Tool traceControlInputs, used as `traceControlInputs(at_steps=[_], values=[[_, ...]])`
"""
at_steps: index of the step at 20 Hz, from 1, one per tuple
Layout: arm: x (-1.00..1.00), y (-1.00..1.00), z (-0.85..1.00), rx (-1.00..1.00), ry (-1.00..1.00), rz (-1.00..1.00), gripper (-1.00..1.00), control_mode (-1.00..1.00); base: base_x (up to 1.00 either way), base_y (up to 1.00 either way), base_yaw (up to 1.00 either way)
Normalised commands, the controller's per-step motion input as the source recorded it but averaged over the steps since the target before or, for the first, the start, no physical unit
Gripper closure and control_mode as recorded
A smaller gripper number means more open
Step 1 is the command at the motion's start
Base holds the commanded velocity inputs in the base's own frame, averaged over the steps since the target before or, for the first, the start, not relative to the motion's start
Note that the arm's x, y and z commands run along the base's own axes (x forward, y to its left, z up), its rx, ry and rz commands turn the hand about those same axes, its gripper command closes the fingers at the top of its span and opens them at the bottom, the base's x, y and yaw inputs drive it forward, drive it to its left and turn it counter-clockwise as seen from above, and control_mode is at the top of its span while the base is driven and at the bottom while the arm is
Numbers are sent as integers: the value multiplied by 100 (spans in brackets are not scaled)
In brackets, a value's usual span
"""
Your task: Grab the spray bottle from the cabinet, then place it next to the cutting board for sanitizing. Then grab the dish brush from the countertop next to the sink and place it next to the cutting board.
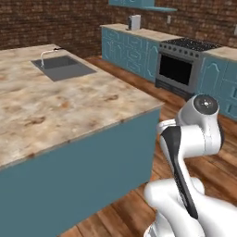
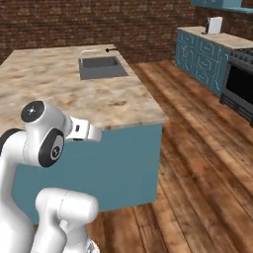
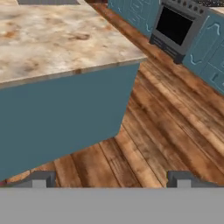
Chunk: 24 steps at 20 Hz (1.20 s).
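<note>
The dish brush (image 1: 58,48) (image 2: 111,49), small and black, lies on the marbled countertop (image 1: 69,106) (image 2: 49,79) just past the sink (image 1: 64,67) (image 2: 101,67), near its pale faucet (image 1: 45,55) (image 2: 88,51). The teal wall cabinet's lower edge (image 1: 132,3) (image 2: 222,4) shows high on the brick wall. My gripper (image 3: 110,179) is open with nothing between its fingertips (image 3: 39,179). It hangs low beside the island's near corner, looking over the wooden floor. The spray bottle and the cutting board are out of view.
A stove with a dark oven door (image 1: 178,69) (image 3: 175,26) stands among teal lower cabinets (image 1: 127,48) (image 2: 200,57) along the brick wall. A white appliance (image 1: 134,21) (image 2: 214,24) sits on that counter. Wooden floor (image 2: 197,163) lies between island and stove.
</note>
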Motion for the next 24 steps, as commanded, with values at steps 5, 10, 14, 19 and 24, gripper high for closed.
traceControlInputs(at_steps=[5,10,14,19,24], values=[[0,0,0,0,0,0,-100,100,25,-100,28],[0,0,0,0,0,0,-100,100,23,-100,27],[0,0,0,0,0,0,-100,100,27,-100,28],[0,0,0,0,0,0,-100,100,37,-100,31],[0,0,0,0,0,0,-100,100,79,-100,34]])
